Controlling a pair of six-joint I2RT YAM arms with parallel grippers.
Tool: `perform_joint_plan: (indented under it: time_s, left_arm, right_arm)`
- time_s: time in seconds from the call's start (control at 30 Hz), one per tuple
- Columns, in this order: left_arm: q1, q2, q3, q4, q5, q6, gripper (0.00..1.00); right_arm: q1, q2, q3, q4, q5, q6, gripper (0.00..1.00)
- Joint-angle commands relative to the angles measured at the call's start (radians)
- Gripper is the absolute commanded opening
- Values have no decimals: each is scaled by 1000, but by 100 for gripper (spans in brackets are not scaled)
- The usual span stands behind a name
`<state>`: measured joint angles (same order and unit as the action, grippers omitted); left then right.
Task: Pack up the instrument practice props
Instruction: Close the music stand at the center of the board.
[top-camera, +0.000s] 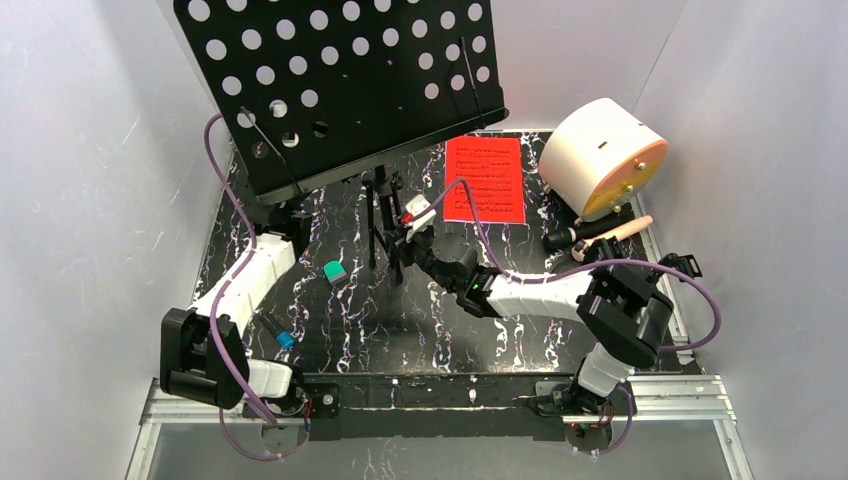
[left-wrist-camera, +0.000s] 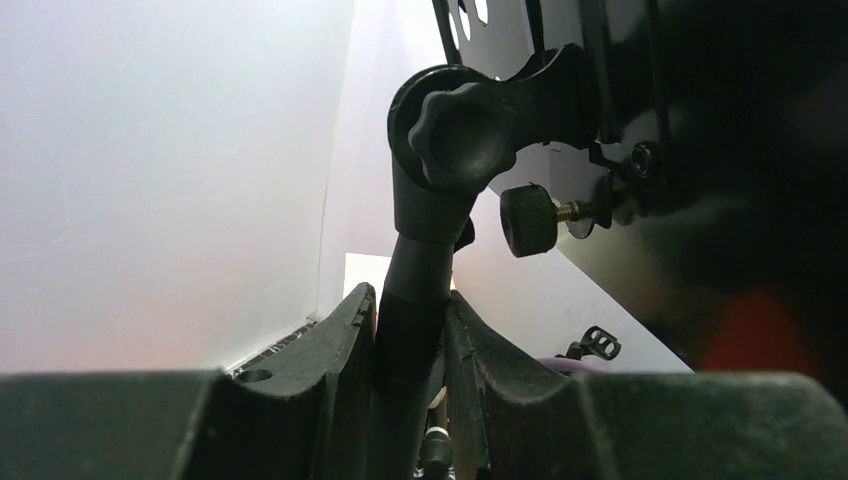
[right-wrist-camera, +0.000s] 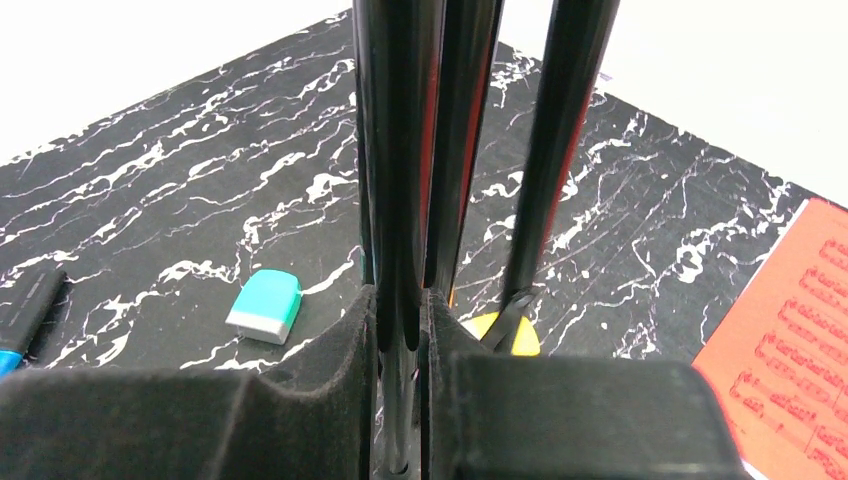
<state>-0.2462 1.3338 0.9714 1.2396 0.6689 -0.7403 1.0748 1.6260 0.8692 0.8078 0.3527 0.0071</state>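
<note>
Lying nearest the arms' bases, toward the table's (top-camera: 440, 340) near-left corner, a blue-capped marker (top-camera: 278, 333) is resting on the black marbled top, and a teal block (top-camera: 335, 271) is sitting just beyond it. Past these, near the middle of the table, the black perforated music rack (top-camera: 340, 80) is standing on its tripod legs (right-wrist-camera: 455, 150), which are drawn close together. A small yellow piece (right-wrist-camera: 500, 335) is lying at their foot. The rack's wide plate is tilting over the far-left part of the table and hiding whatever is under it from above.

Beyond the legs, a red music sheet (top-camera: 485, 180) is lying flat toward the far edge. To its right, a beige-headed microphone (top-camera: 600, 233) is lying by the right edge, just in front of a big white cylinder (top-camera: 605, 158) with an orange face that is sitting in the far-right corner.

The left arm is reaching forward along the left side, its wrist going under the plate. The left gripper (left-wrist-camera: 408, 320) is pinching the rack's upright pole (left-wrist-camera: 420, 270) just below the tilt knob, both fingers pressing against it. The right arm is stretching low from the right side toward the middle, and the right gripper (right-wrist-camera: 400, 300) is clamping one of the legs between its pads.
</note>
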Motion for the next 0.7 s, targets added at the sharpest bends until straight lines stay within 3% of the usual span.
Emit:
perform_joint_plan:
  time_s: [0.0,0.27,0.47,0.6,0.67]
  left_arm:
    - [-28,-56,-29,-9,12,-60,0]
    - [-30,-123,-97,-28,-31,-50,0]
    - [-31,-189,-178,-100,-130,3,0]
    - [-31,-207,-188,-152,-152,48,0]
    - [-31,-211,-188,-173,-168,71,0]
  right_arm:
    - [4,-32,143,278,-59,-56,1]
    - [2,-10,177,324,-119,-100,1]
    - [3,-17,112,302,-124,-92,1]
    - [3,-35,60,295,-108,-82,15]
    - [1,-41,46,295,-105,-81,35]
